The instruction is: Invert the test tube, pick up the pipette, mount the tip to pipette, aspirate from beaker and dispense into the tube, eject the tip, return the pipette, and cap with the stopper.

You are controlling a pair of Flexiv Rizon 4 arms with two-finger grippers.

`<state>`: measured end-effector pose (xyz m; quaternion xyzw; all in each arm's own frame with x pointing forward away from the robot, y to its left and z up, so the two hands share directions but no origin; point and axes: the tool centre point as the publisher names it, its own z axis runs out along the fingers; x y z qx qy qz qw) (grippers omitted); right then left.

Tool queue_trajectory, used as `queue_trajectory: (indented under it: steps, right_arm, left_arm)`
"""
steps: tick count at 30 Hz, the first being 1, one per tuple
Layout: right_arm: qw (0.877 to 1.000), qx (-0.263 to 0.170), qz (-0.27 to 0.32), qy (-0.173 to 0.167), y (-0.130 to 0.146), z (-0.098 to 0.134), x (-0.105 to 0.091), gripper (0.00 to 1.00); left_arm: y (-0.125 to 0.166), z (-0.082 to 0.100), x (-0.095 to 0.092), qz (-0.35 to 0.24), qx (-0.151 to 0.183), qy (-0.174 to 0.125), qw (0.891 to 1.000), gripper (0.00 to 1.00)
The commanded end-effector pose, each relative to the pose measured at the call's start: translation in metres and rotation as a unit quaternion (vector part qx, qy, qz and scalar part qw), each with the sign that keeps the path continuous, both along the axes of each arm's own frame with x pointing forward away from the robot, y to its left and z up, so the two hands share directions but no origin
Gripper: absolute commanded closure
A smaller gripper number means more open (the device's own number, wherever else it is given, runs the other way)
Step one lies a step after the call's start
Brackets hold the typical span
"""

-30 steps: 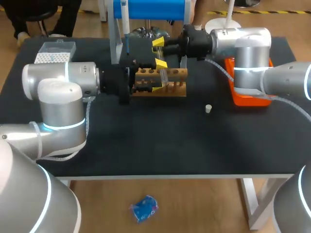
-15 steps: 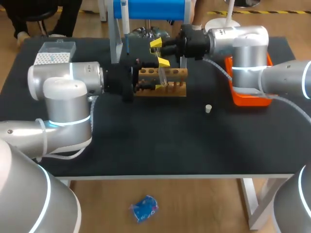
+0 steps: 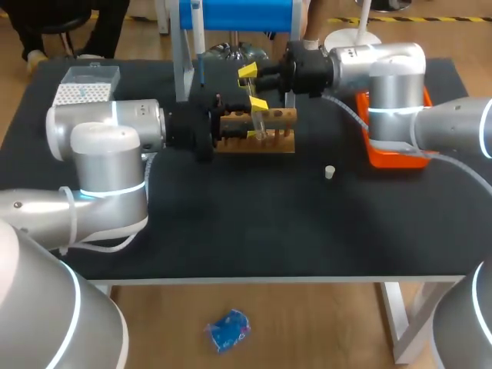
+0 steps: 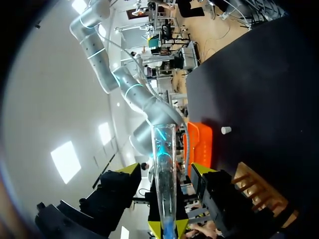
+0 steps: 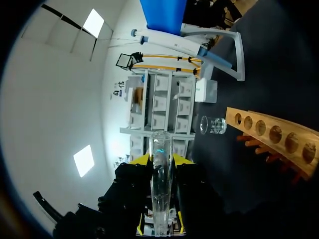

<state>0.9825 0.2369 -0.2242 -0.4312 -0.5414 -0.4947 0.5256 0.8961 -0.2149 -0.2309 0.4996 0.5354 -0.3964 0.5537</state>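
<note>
A clear test tube (image 3: 261, 123) lies level in the air above the wooden rack (image 3: 278, 144). My right gripper (image 3: 250, 77) comes in from the right and is shut on the tube's far, rounded end (image 5: 159, 144), its yellow tips (image 5: 145, 160) pressed to both sides. My left gripper (image 3: 259, 111) faces it from the left, nearer the tube's mouth (image 4: 163, 144). The left gripper (image 4: 164, 169) is open, its fingers (image 4: 130, 170) standing apart from the glass on either side. The white stopper (image 3: 329, 171) lies on the mat to the rack's right. The pipette (image 3: 198, 31) hangs on the blue stand (image 3: 238, 14).
An orange tray (image 3: 396, 154) sits under my right arm. A tip box (image 3: 86, 84) stands at the back left. A glass beaker (image 5: 214, 124) stands off the rack's left end, near the stand. The black mat's front half holds only the stopper (image 4: 226, 130).
My left gripper has moved right, up to the tube, and its fingers have narrowed around it from wide open. The right gripper has kept its hold, shifting only slightly.
</note>
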Motion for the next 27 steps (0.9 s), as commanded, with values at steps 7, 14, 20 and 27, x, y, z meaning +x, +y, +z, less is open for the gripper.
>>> queue_trajectory:
  steps: [7, 14, 20, 27]
  right_arm:
    - [1.0, -0.001, 0.0, 0.0, 0.001, -0.001, -0.003, 1.0]
    - [1.0, 0.0, 0.001, 0.0, 0.002, 0.0, -0.003, 1.0]
    - [1.0, 0.004, -0.002, 0.006, 0.003, 0.002, -0.004, 0.0]
    - [0.997, -0.008, -0.025, -0.068, -0.019, 0.012, 0.004, 0.0]
  left_arm:
    - [0.0, -0.002, 0.003, 0.007, -0.004, 0.0, 1.0, 0.69]
    - [0.001, -0.001, 0.003, 0.006, -0.006, 0.003, 1.0, 1.0]
    - [0.004, 0.002, 0.001, 0.005, -0.008, 0.008, 1.0, 1.0]
    - [0.024, 0.022, -0.003, 0.009, 0.005, 0.065, 0.998, 1.0]
